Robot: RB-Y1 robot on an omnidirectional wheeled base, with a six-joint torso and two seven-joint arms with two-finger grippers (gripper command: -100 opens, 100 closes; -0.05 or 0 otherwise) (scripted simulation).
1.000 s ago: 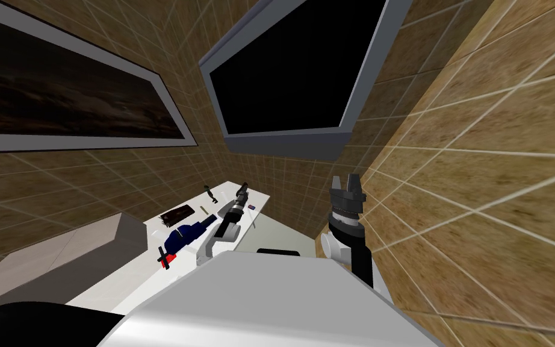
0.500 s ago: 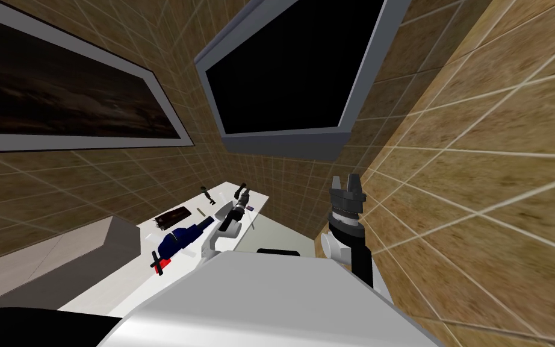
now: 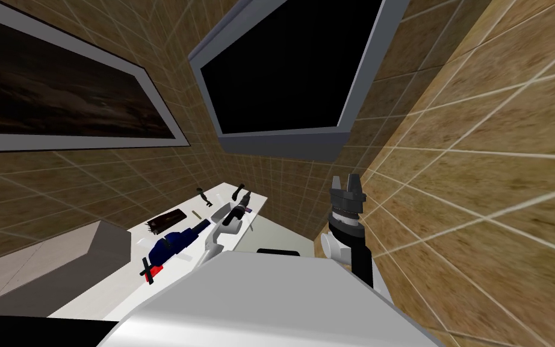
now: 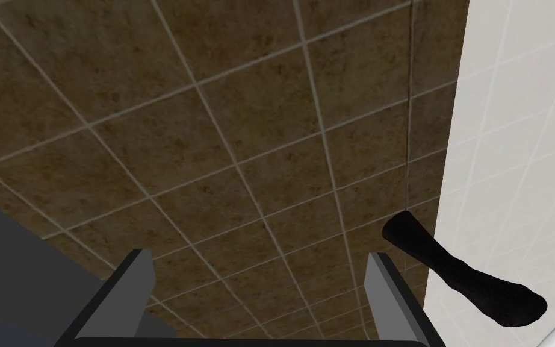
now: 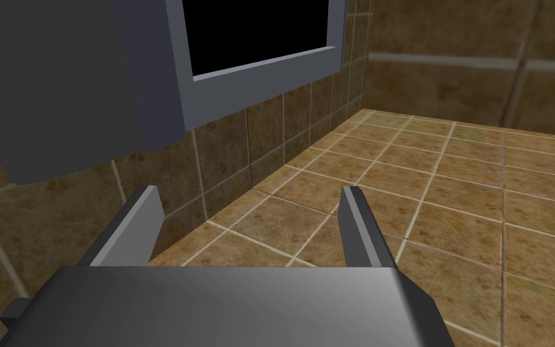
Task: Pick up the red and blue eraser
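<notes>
White table (image 3: 114, 283) bore the eraser (image 3: 247, 209) near its far end, beside the left gripper (image 4: 258, 256), whose jaws gaped wide and empty past the table's edge. Right gripper (image 5: 250, 191), off the table, likewise spread, empty.

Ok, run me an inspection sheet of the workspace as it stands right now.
Surface: white table, cluttered along its length.
Job's things: eraser, a tiny dark speck on the table near the left gripper; colours too small to tell.
Clutter: blue object, dark flat case, red and black piece, black elongated piece beside the left gripper.
Grippers: left gripper open and empty over the table's far end; right gripper open and empty, raised away from the table.
Cables: nothing seen.
Surroundings: grey-framed black panel, framed dark picture, grey block beside the table.
</notes>
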